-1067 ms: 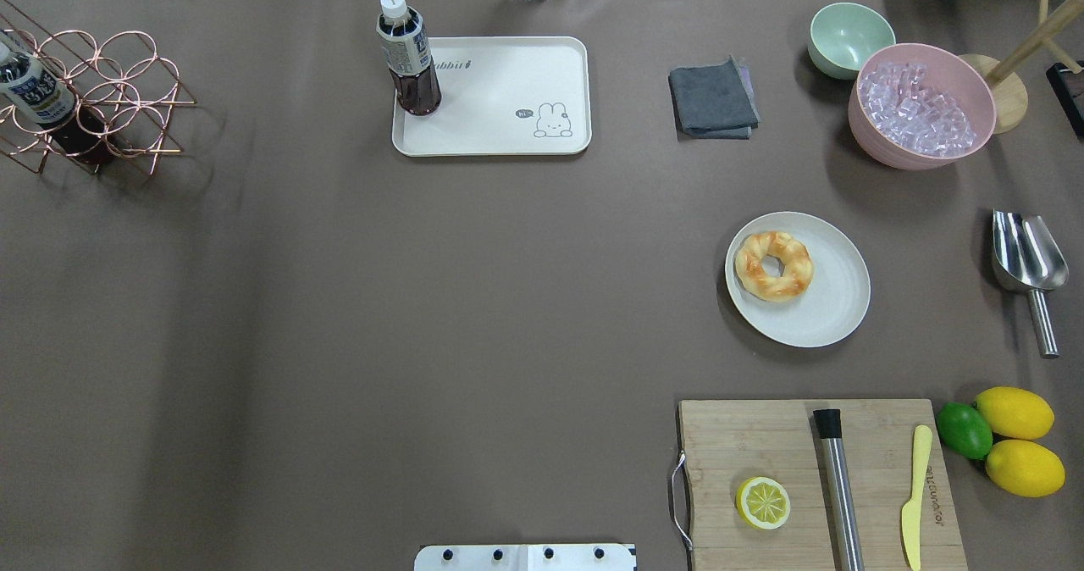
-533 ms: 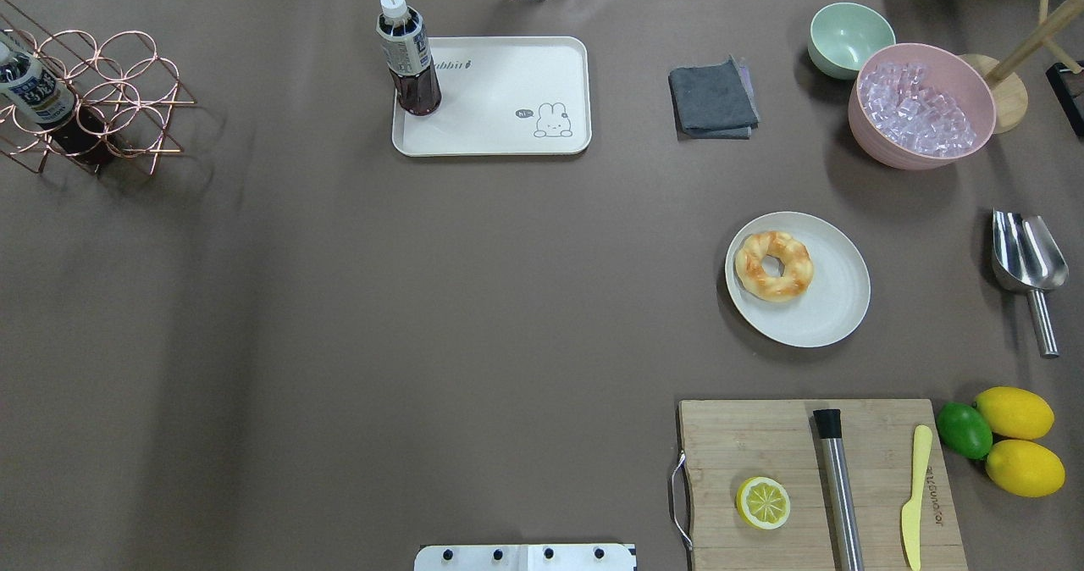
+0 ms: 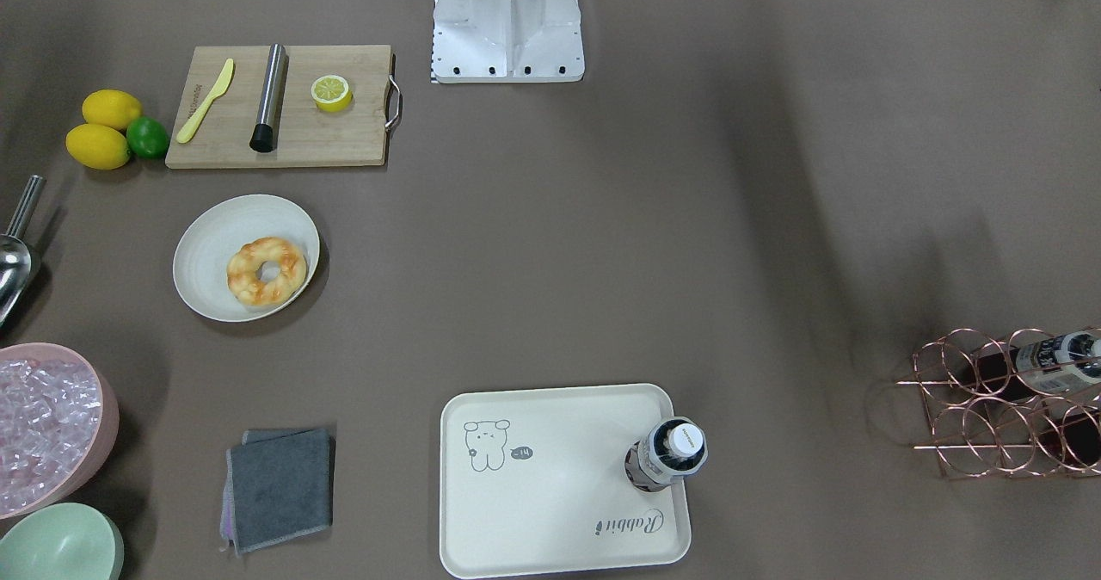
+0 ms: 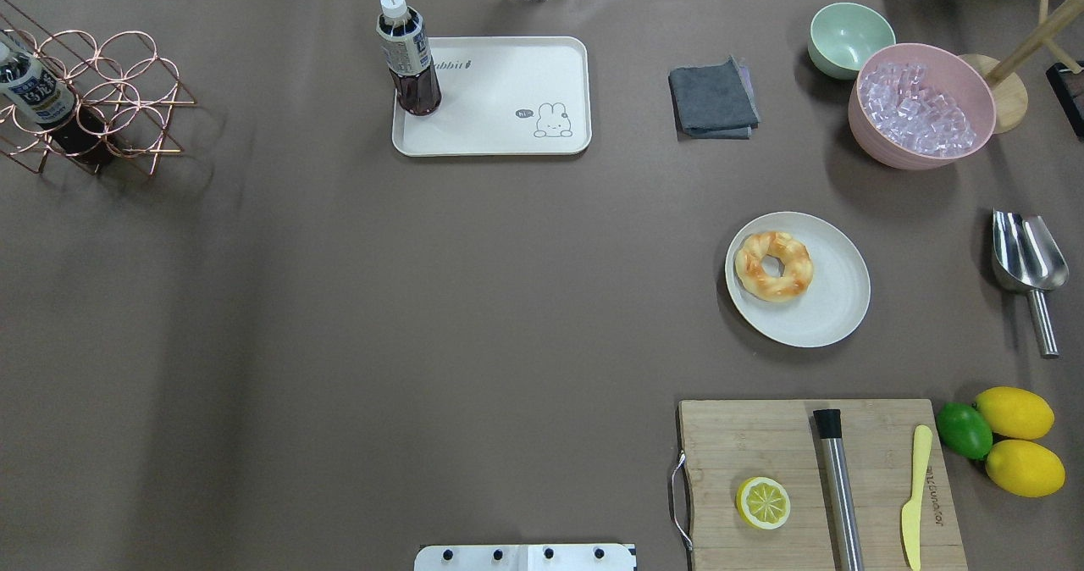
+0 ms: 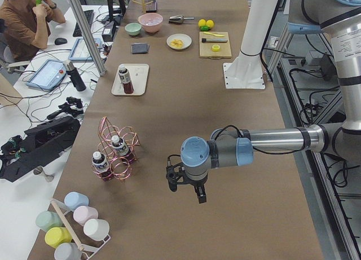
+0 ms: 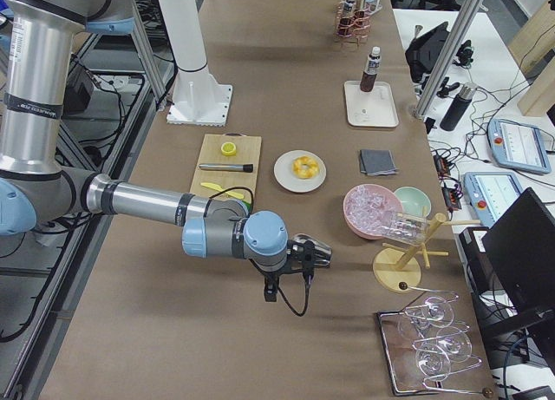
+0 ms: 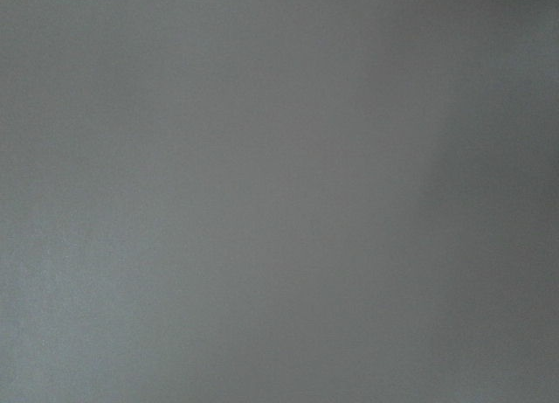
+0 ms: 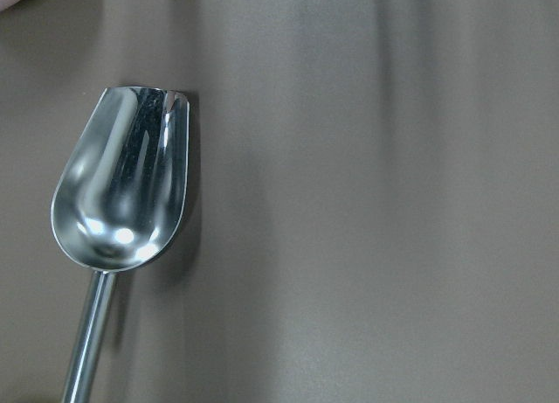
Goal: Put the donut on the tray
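The donut (image 4: 773,266) lies on the left part of a round cream plate (image 4: 834,308) at the table's right middle; it also shows in the front-facing view (image 3: 267,272). The tray (image 4: 508,130) sits at the far middle, with a dark drink bottle (image 4: 408,63) standing on its left corner. Neither gripper shows in the overhead or front-facing view. My left gripper (image 5: 186,188) hangs over bare table at the left end, and my right gripper (image 6: 317,254) hangs at the right end. Both are open.
A cutting board (image 4: 762,444) holds a lemon half (image 4: 763,502), a steel muddler and a yellow knife. Lemons and a lime (image 4: 963,429) lie to its right. A steel scoop (image 8: 122,193), a pink ice bowl (image 4: 921,105), a green bowl, a grey cloth (image 4: 713,98) and a copper bottle rack (image 4: 93,101) stand around.
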Tool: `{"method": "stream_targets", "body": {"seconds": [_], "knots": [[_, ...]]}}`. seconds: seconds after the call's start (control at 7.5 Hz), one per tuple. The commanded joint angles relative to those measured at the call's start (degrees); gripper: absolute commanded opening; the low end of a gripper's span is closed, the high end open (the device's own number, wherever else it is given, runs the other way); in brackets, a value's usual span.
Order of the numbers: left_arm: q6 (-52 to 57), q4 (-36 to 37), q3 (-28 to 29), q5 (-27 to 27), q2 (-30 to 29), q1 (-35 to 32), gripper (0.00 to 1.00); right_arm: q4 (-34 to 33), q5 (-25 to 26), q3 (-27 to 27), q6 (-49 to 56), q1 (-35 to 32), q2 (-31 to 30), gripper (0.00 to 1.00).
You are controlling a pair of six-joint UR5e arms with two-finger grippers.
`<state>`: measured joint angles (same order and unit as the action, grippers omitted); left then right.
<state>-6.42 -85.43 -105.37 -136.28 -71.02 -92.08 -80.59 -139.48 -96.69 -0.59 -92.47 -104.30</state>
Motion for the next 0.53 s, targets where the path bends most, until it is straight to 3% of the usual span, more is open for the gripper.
{"method": "stream_targets", "body": {"seconds": [0.0,0.4], "knots": [[0.0,0.0,0.2,0.1,0.2,0.0,0.98,0.0,-2.0,-0.1,0.1,-0.5,-0.1,1.0],[0.0,0.0,0.1,0.1,0.2,0.0,0.98,0.0,-2.0,-0.1,-0.4,-0.6,0.0,1.0]]}}
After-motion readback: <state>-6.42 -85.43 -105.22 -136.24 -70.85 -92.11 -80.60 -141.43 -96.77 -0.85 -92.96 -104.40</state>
